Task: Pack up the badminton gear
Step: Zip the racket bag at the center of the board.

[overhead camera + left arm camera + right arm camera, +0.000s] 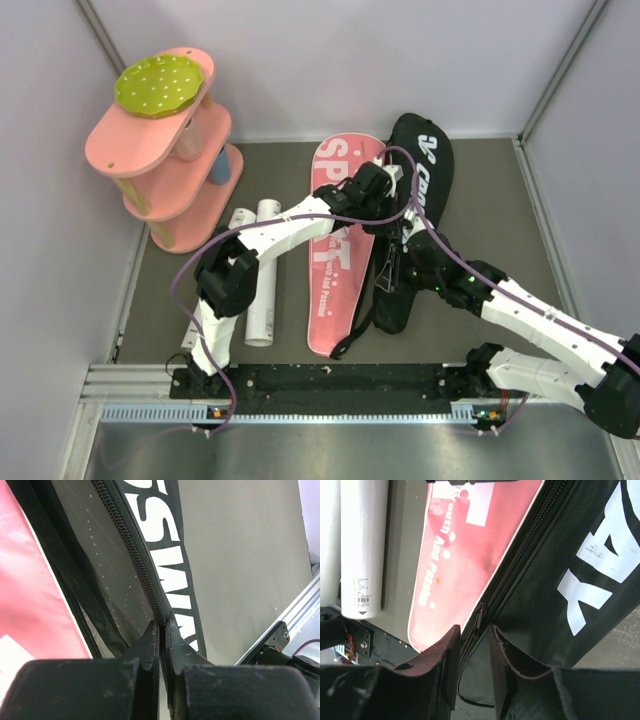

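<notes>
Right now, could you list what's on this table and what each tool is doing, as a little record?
bag: spread open, pink half beside black half
left tool: shut on the bag's zip edge
right tool: open, around the zip pull
tubes: white, lying left of the bag, not packed
shelf: pink, back left, green disc on top

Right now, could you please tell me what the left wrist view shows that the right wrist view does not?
Only the left wrist view: the left gripper shut on the zipper edge of the bag, with the aluminium rail beyond. Only the right wrist view: a white tube, the zipper pull in the gap between the parted fingers of the right gripper, and the pink side's small lettering. Both: the black side with white letters, the zipper and the pink side.
</notes>
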Robot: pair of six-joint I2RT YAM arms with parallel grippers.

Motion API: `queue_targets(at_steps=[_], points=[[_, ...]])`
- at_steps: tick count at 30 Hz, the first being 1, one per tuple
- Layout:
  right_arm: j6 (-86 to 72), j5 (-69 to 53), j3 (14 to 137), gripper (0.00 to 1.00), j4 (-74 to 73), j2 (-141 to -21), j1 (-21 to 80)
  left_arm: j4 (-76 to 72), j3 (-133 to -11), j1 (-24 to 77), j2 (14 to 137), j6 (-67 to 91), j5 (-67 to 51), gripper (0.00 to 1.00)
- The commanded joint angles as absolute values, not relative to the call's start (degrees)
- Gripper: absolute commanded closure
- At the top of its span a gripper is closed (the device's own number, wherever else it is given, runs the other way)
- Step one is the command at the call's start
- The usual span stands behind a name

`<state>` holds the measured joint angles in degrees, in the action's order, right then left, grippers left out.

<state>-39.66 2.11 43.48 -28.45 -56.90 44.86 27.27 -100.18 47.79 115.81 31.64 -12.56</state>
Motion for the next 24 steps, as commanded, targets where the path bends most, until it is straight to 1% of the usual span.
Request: queue_targets(at_steps=[1,3,4,6,7,9,11,12,13,17,20,21,24], points=[[-39.9,3.2,44.2,0.72,-25.4,-57.3,45.4,24.1,-103.8,48.3,115.6,32.0,-13.7,1.00],[-40.0,3.6,44.1,0.74,-25.4,-57.7,45.4,24.1,-103.8,48.3,115.6,32.1,-13.8,1.00],[-40.0,3.9,44.0,0.78,-25.4,-57.7,45.4,24.0,-103.8,48.3,115.6,32.0,-13.8,1.00],[-40.1,4.1,43.9,0.80,-25.5,-57.8,45.4,24.1,-103.8,48.3,115.5,32.0,-13.8,1.00],[-40.2,4.3,44.0,0.83,-25.5,-57.8,45.4,24.1,-103.8,48.3,115.5,31.8,-13.8,1.00],[-40.5,4.9,43.9,0.85,-25.6,-58.1,45.4,24.1,-103.7,48.3,115.4,31.8,-13.6,1.00],[-40.4,5.4,44.2,0.91,-25.8,-58.7,45.4,24.2,-103.6,48.3,115.2,31.7,-13.4,1.00],[-40.1,5.3,44.6,0.97,-25.7,-59.0,45.4,24.3,-103.5,48.4,115.2,31.6,-13.2,1.00],[-38.9,5.1,44.9,1.00,-25.7,-59.2,45.4,24.3,-103.5,48.3,115.2,31.5,-12.9,1.00],[-32.4,3.3,44.7,1.00,-23.0,-59.5,45.4,24.5,-103.8,48.5,115.4,30.6,-11.6,1.00],[-25.6,-1.3,41.8,1.00,-17.2,-57.2,45.7,24.6,-104.4,48.6,115.9,29.5,-11.5,1.00],[-23.8,-2.3,39.6,1.00,-13.7,-54.9,46.2,24.7,-104.6,48.6,116.1,28.8,-11.5,1.00],[-16.2,-5.3,37.5,1.00,-11.3,-52.5,48.6,25.0,-105.6,48.6,116.8,26.6,-11.7,1.00]])
